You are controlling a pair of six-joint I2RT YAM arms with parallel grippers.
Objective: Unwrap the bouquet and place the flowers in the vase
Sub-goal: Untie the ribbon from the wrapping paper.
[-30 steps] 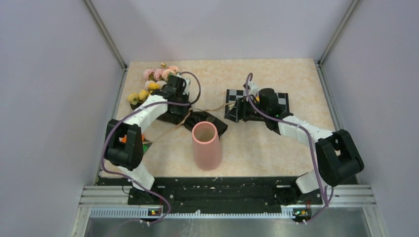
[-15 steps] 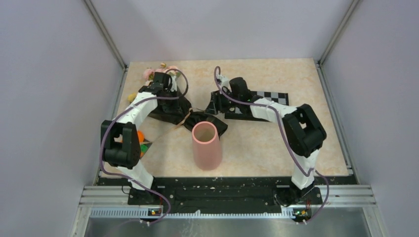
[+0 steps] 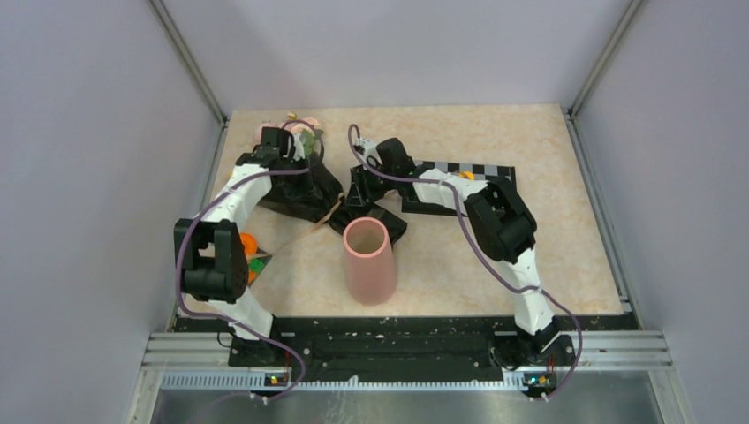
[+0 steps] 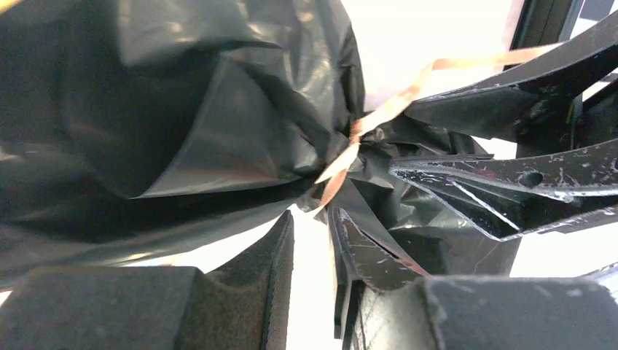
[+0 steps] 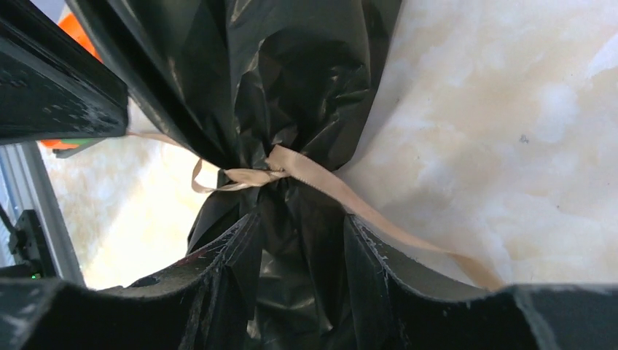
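Left gripper (image 4: 310,216) jaws slightly apart beside the bouquet (image 3: 309,190), lying wrapped at the table (image 3: 548,159) far left; right gripper (image 5: 300,219) straddles its neck below the tan ribbon (image 5: 306,171) knot, can't tell if pinching; pink vase (image 3: 368,261) upright nearby

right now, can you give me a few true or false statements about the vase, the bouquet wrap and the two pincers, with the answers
1. The vase stands upright with nothing in it. True.
2. The ribbon lies loose, off the wrapping. False: it is knotted round the gathered neck of the black wrapping.
3. The right pincer has a finger on each side of the wrapping, right next to the knot. True.
4. The left pincer is clamped on the vase. False: it is at the wrapping by the knot, jaws a little apart with nothing between them.
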